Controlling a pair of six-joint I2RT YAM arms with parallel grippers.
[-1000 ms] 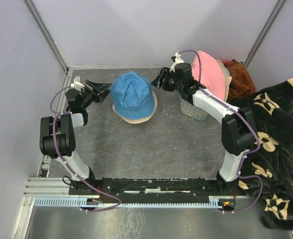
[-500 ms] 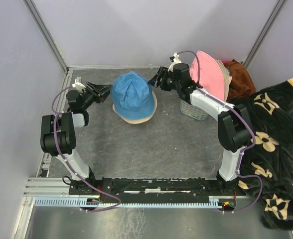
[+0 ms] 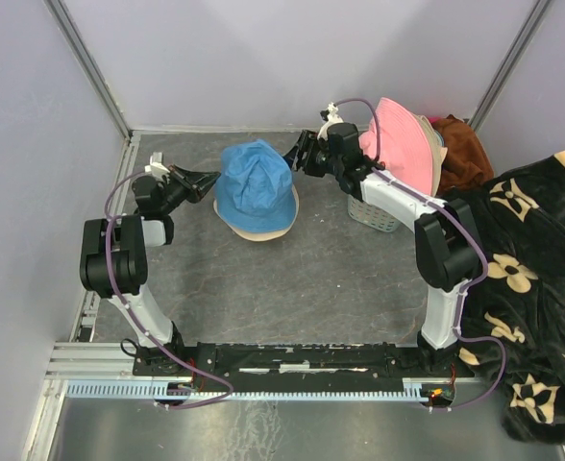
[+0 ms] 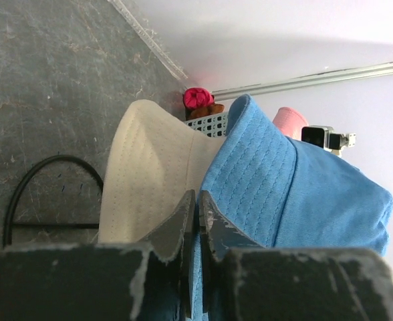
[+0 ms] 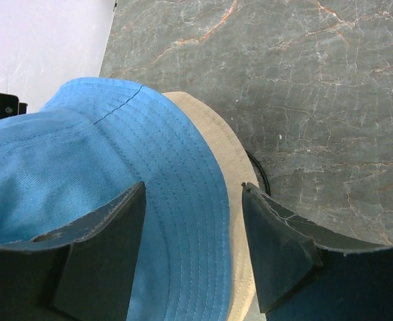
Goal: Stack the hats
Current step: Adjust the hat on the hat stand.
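Midway along the far edge of the desk (image 3: pixel 292 288), the blue hat (image 3: pixel 255 182) sits capped over the beige hat (image 3: pixel 263 230). The left end effector (image 3: pixel 208 182) is pinched onto the blue brim, seemingly to square it. The right end effector (image 3: pixel 297 157) straddles the opposite brim, jaws apart. A pink hat (image 3: pixel 403 139) waits on the basket (image 3: pixel 374 213) toward the far right corner.

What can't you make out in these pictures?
Beige hat crown: every view, the blue hat covers it.
Teal basket contents: top view, the pink hat and right arm hide them.
Whether the left gripper also pinches the beige brim: left wrist view, its jaws cover the fabric.
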